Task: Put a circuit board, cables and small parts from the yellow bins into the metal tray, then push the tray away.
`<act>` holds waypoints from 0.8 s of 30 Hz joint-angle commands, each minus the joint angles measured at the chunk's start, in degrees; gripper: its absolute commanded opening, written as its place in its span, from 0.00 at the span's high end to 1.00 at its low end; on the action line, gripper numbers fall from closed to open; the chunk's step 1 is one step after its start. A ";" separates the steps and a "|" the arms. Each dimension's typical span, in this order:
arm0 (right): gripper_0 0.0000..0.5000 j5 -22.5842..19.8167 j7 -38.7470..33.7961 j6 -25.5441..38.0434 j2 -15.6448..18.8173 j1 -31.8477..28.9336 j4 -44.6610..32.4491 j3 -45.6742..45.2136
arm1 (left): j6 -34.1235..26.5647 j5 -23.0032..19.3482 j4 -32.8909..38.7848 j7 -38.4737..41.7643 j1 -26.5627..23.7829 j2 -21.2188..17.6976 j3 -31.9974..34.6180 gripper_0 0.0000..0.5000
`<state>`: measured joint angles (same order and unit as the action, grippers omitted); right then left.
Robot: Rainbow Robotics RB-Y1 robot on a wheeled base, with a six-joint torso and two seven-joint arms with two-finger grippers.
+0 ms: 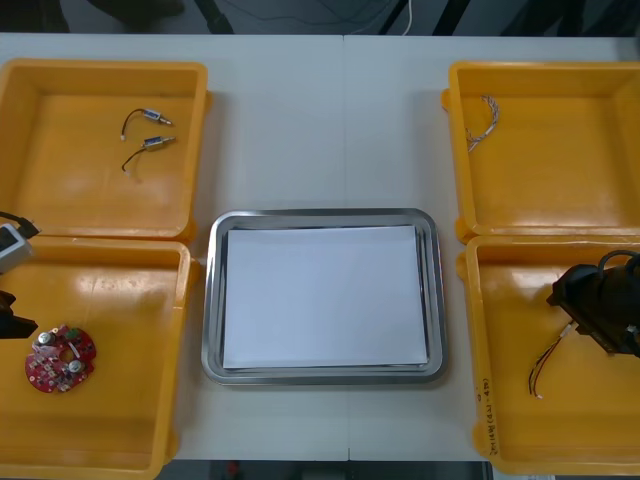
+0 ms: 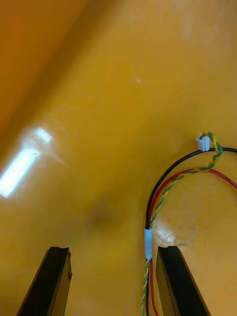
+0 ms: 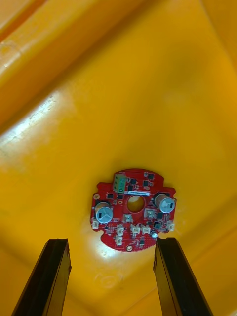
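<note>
— How does the left arm stand?

— It reaches in from the counter's left side, over the near left bin (image 1: 184, 350). The left pincer (image 3: 112, 242) points down at the bin's floor, its fingers spread wide and gripping nothing. The circuit board (image 3: 132, 210), round and red, lies flat on that floor just past the fingertips, in line with the gap between them.

— And the right arm?

— It hangs over the near right bin (image 1: 472, 350). The right pincer (image 2: 113, 248) is spread too and holds nothing. A cable (image 2: 148, 242) of black, red and yellow strands lies on the bin floor, running close along the inner face of one finger. Whether it touches that finger is hard to tell.

— What about the counter itself?

— The counter (image 1: 320, 130) is light. The tray (image 1: 210, 300) sits in the middle between the bins, shiny at the rim and white inside. The far left bin (image 1: 200, 150) holds two small metal parts (image 1: 150, 117) with thin dark leads, lying near each other. The far right bin (image 1: 455, 150) holds a thin twisted cable (image 1: 483, 120) near its far corner on the tray's side.

— And the room?

— Beyond the counter's far edge there is a dark floor (image 1: 300, 15).
</note>
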<state>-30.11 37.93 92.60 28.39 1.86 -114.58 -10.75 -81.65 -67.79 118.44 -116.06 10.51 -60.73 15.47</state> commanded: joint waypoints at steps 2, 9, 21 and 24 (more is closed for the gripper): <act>0.00 1.02 3.56 -2.25 0.08 -3.26 -0.47 1.43 | -2.20 5.03 -0.05 -4.18 -4.01 -2.03 -1.76 0.00; 0.00 2.51 4.61 -5.50 0.26 -5.11 -0.47 2.31 | -1.50 9.08 -0.84 -2.68 -6.30 -1.50 -6.42 0.00; 0.00 4.09 3.99 -6.12 0.17 -5.63 -0.47 3.98 | 8.08 11.36 -4.44 -2.42 -7.26 -1.06 -14.68 0.00; 0.00 4.01 3.91 -6.47 0.26 -5.99 -0.47 3.98 | 8.87 11.36 -4.44 -2.42 -7.35 -1.06 -15.64 0.00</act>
<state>-26.54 41.40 86.94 28.40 -2.52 -114.48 -7.54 -74.09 -57.03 113.87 -116.06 4.95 -60.72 0.97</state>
